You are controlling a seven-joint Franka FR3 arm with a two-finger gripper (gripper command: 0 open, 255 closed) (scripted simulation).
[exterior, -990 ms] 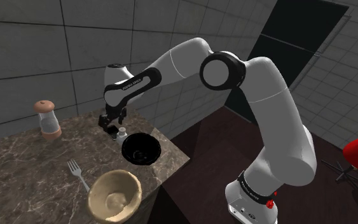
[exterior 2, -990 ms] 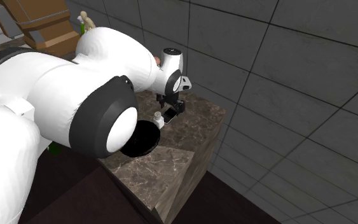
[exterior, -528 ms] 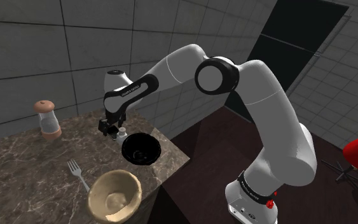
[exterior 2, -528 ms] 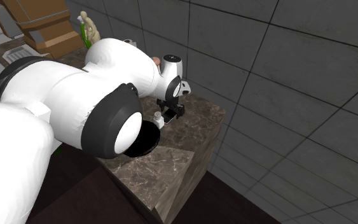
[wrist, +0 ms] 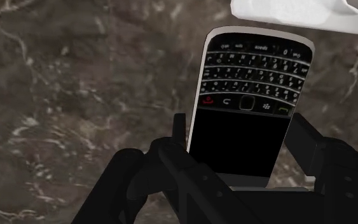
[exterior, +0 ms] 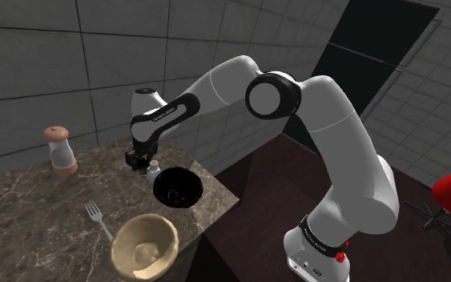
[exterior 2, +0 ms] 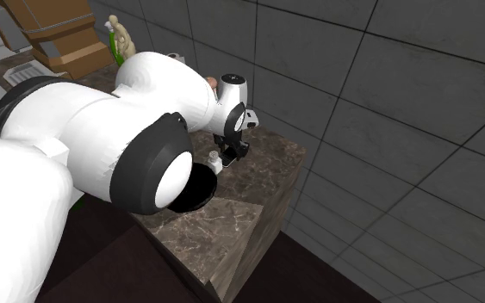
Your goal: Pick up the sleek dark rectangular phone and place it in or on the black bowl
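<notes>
A dark phone [wrist: 247,95] with a small keyboard and a silver rim lies flat on the brown marble counter [wrist: 75,83]. My black gripper [wrist: 238,137] stands straight down over it, and its fingers [wrist: 179,130] press against the phone's two long sides. In the shoulder view the gripper [exterior: 139,160] is low on the counter near the back wall, just behind the black bowl [exterior: 177,187]. The second exterior view has the gripper [exterior 2: 229,153] beside the same black bowl [exterior 2: 199,185], with the arm covering much of the bowl.
A small white bottle [exterior: 155,167] stands right beside the gripper, between it and the black bowl. A tan bowl [exterior: 144,244] and a fork [exterior: 98,218] lie nearer the counter's front. A pepper grinder [exterior: 60,150] stands at the back left. The counter's edge runs close to the black bowl.
The gripper came down over the phone, and its fingers then closed from wide apart onto the phone's sides. The bowls and bottle have not moved.
</notes>
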